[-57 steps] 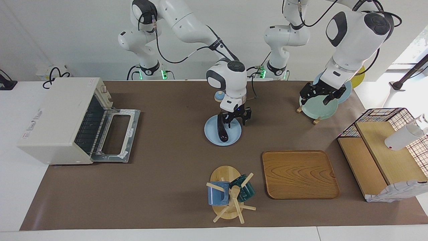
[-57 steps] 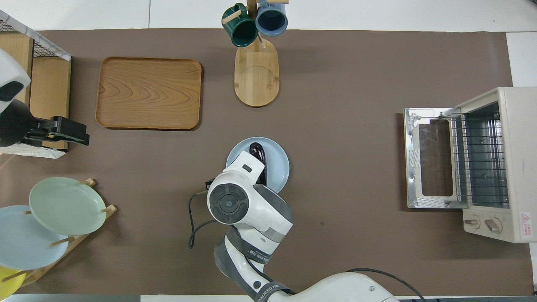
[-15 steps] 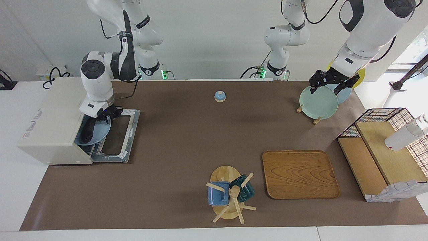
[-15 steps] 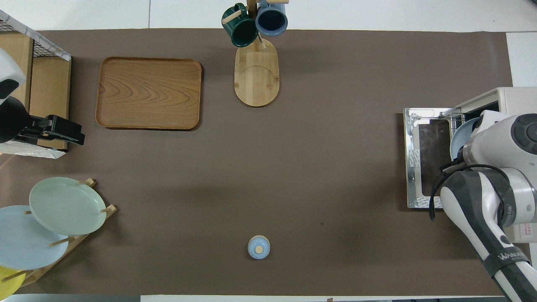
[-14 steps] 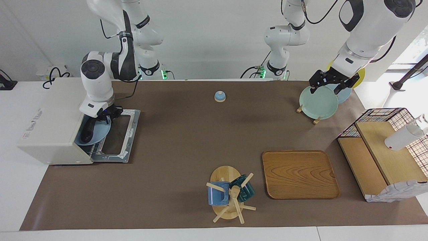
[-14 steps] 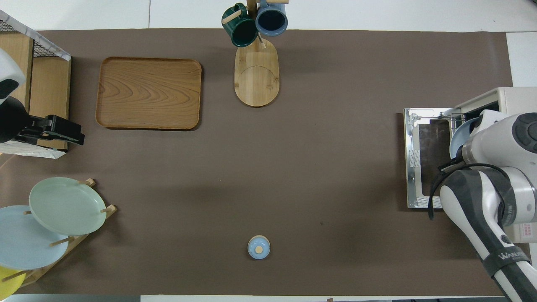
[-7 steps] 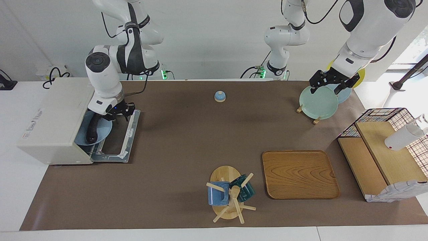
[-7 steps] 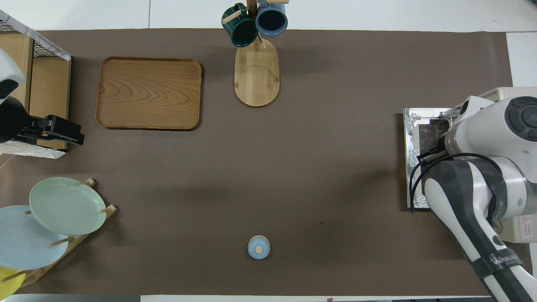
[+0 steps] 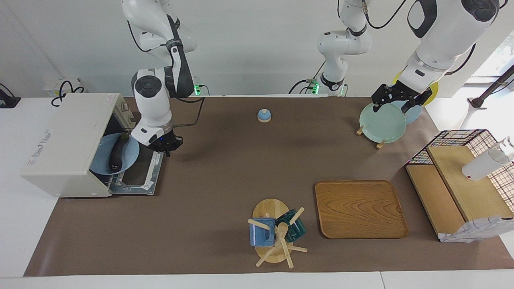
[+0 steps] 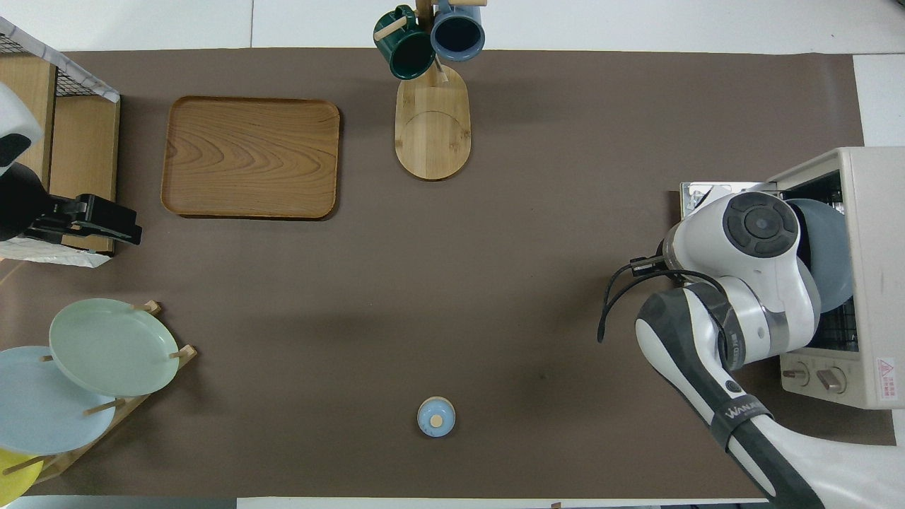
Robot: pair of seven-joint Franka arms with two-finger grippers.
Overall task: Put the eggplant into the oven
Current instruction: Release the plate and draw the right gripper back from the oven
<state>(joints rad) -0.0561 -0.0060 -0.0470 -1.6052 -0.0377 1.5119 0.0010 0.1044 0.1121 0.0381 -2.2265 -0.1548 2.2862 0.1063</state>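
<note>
The eggplant lay lengthwise on the blue plate inside the oven. The right gripper, fingertips together and empty, hung over the open door, beside the plate. The left gripper waited, fingers apart.

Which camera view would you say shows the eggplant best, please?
The facing view: the eggplant lies in plain sight on the blue plate in the oven. In the overhead view the right arm hides it; only the plate's edge shows.
</note>
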